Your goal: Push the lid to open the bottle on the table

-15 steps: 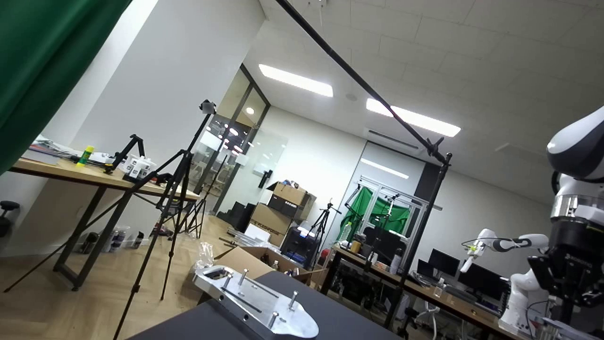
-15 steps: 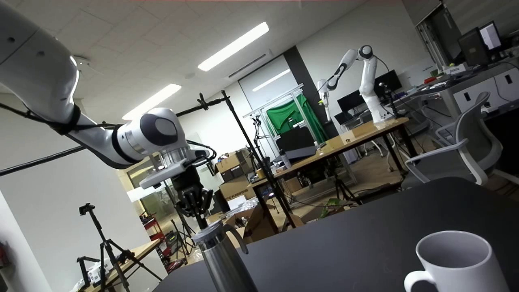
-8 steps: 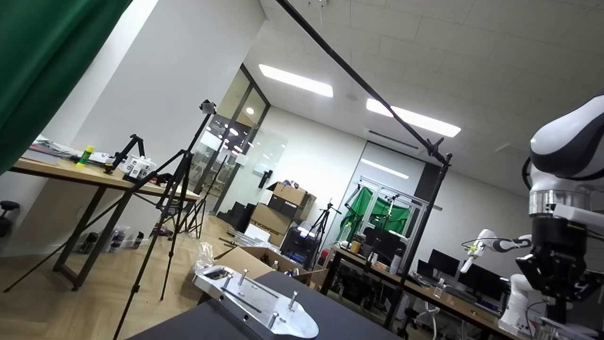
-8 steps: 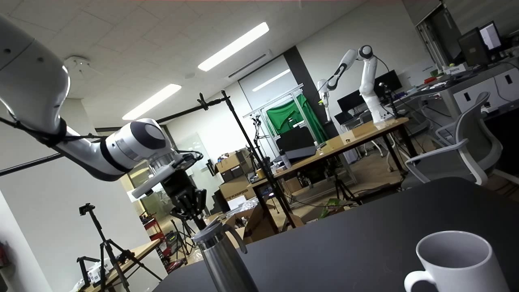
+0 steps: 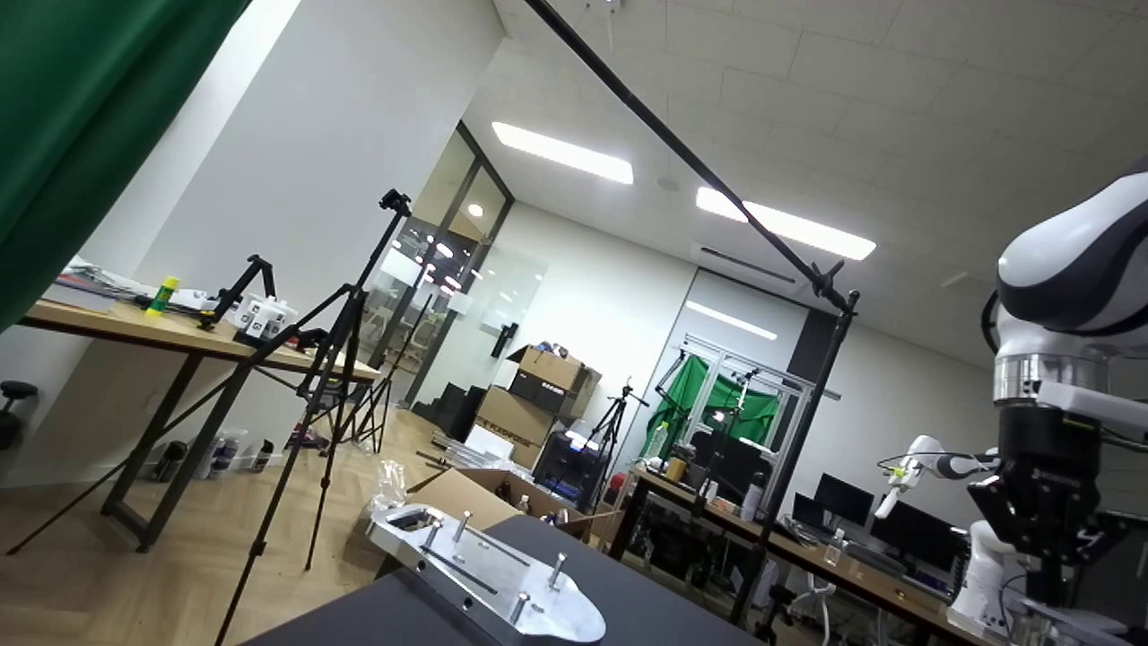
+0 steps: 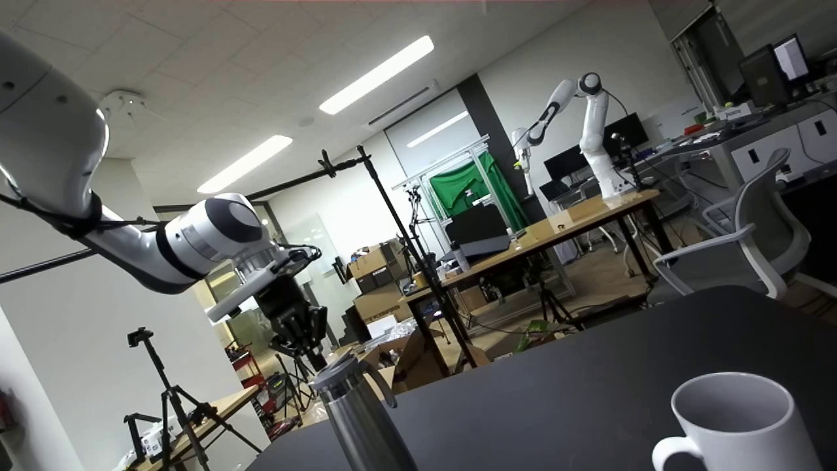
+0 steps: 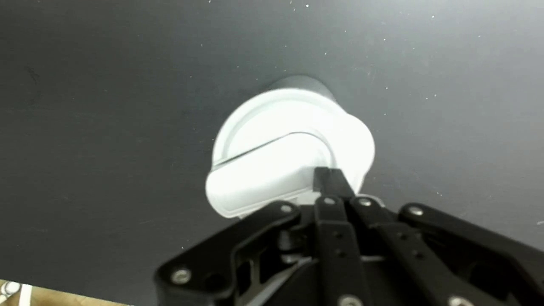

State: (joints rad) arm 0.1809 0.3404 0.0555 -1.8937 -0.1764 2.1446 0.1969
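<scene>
Over the table (image 6: 556,379) the arm (image 6: 189,243) bends down toward the bottle (image 6: 369,425), gripper (image 7: 333,182) pressed together.

The wrist camera is looking steeply down past the gripper (image 7: 333,182) onto the jug lid (image 7: 272,170), close up. In an exterior view the camera is peering low across the black table (image 6: 523,399), a white mug (image 6: 745,432) sitting near; in an exterior view it is aiming upward over a metal plate (image 5: 480,556). Both exterior views are slanting, sharing the gripper, ceiling lights (image 6: 376,75) and a distant white robot arm (image 6: 594,131).
</scene>
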